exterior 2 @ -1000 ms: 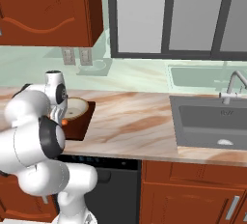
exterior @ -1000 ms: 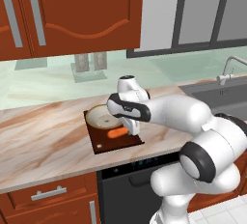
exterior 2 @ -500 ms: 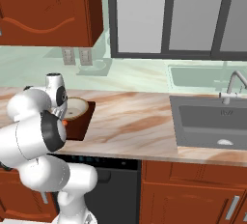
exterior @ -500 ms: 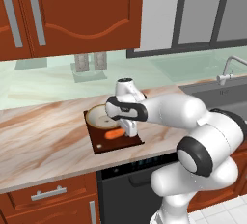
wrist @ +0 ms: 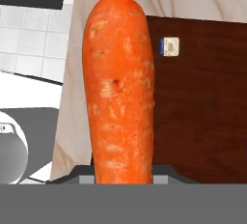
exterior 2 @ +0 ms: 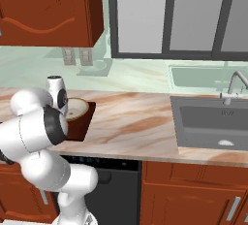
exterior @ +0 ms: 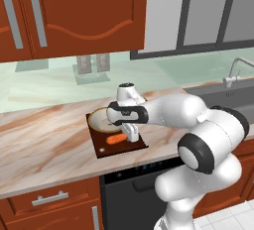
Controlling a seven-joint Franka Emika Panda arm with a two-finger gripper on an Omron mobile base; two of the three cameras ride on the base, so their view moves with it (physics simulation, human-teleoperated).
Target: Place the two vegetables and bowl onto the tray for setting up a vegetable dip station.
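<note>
A marbled counter runs under red-brown cabinets, with a steel sink set into it well to the right of the work. The white arm reaches from the base across the counter's front edge and hangs over the tray, a dark brown board lying near that edge. The bowl sits on the far half of the tray, tan rim outward and pale inside, partly hidden by the robot's hand; from the right it shows at, tucked behind the arm. The carrot lies across the near half of the tray, just in front of the bowl, its length pointing left from the fingers. Seen from the hand, the carrot rises straight up from between the fingers, over dark wood, and the fingers are clamped on its near end. Whether it rests on the board or hangs just above it cannot be told. A small pale label marks the tray beside the carrot.
</note>
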